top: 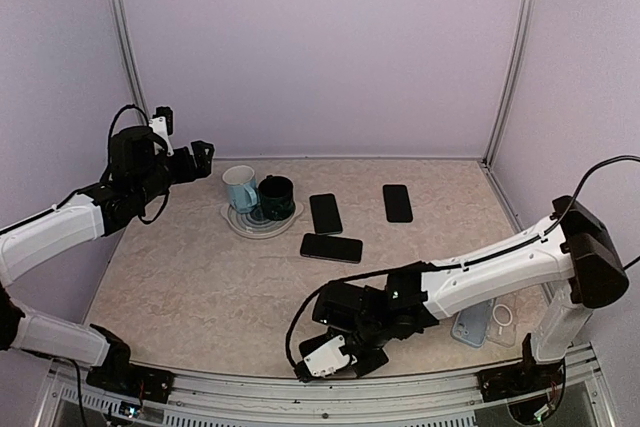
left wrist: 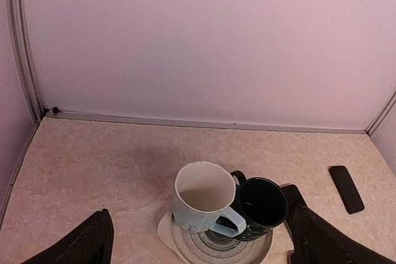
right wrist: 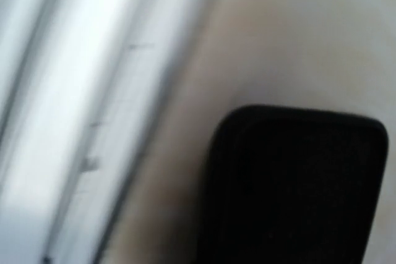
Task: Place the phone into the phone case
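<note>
Phone [top: 331, 247] not in case [top: 472, 324] yet.
Right gripper [top: 335, 359] closed, hold unclear; phone lies beyond it, empty case to its right. Left gripper [top: 185, 142] spread wide.

The nearest phone [top: 331, 247] lies right of the plate [top: 231, 221], left of the phone case [top: 472, 327].

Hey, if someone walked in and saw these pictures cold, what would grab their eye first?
Probably the right arm, stretched low along the near edge of the table, right pincer shut. Next, three dark phones mid-table, and a light blue mug and black mug on a plate at back left, near the open left pincer.
</note>
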`<state>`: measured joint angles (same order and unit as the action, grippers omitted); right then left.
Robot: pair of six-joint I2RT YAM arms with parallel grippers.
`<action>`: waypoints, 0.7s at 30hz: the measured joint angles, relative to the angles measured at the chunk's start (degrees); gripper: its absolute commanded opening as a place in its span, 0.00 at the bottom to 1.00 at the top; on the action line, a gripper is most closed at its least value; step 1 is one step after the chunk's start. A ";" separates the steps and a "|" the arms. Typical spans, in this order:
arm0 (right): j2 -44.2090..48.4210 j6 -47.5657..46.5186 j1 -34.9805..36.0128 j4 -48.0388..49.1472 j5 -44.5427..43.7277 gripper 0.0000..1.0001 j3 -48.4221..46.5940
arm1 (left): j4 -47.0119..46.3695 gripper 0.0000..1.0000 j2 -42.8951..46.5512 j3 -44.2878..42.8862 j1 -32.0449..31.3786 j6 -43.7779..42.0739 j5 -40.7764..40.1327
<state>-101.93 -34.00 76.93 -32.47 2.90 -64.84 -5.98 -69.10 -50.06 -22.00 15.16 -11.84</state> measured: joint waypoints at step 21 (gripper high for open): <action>21.29 32.57 0.66 -1.27 -0.87 0.00 9.88 | 0.02 0.99 0.00 0.00 -0.33 -1.25 -0.61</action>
<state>-80.64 -1.43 77.58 -33.74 2.02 -54.96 -5.96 -69.10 -50.06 -22.33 13.91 -12.45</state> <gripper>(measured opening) 0.032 0.989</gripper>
